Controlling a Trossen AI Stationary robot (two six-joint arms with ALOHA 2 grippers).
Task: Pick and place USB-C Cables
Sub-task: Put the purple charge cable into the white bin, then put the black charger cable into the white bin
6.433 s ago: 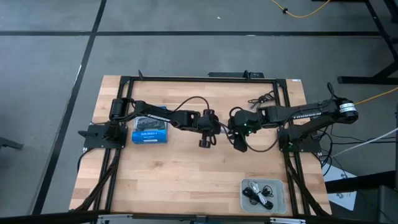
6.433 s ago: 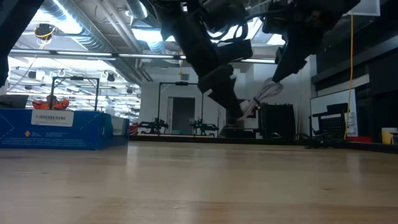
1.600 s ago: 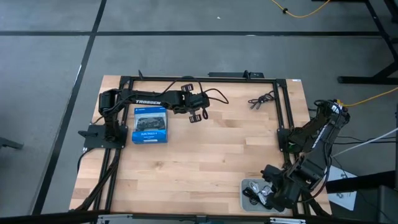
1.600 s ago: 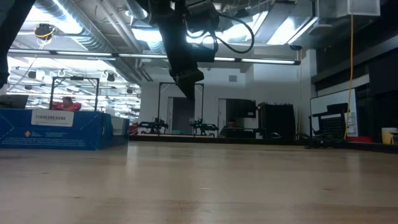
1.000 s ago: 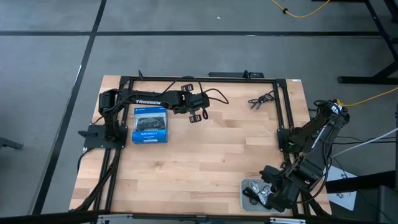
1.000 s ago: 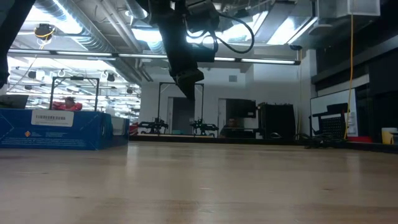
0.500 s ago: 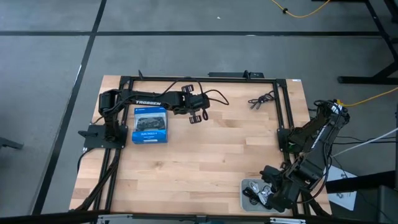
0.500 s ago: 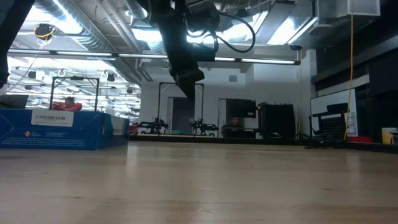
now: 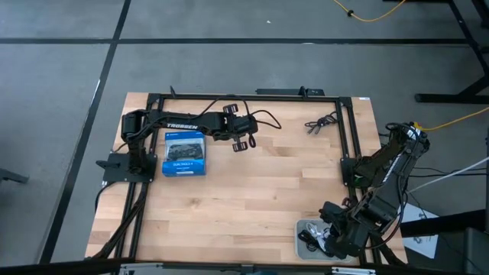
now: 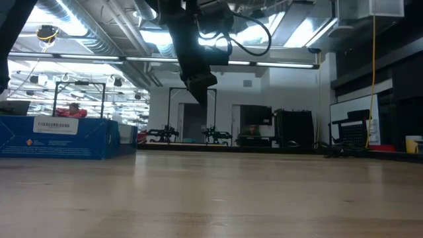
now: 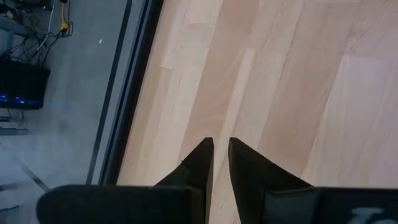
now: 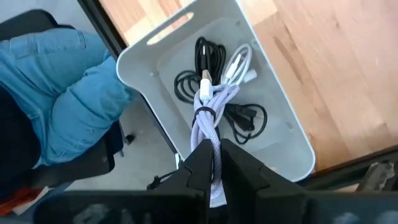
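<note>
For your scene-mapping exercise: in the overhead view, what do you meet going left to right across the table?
Blue rectangular box picturing a game controller → left end effector → loose black cable bundle near the far edge.

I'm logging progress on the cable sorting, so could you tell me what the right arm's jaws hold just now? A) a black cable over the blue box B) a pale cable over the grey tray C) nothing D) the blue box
B: the right wrist view shows the right gripper shut on a pale cable hanging over the grey tray.

blue box on table's left | person's jeans beyond table edge
</note>
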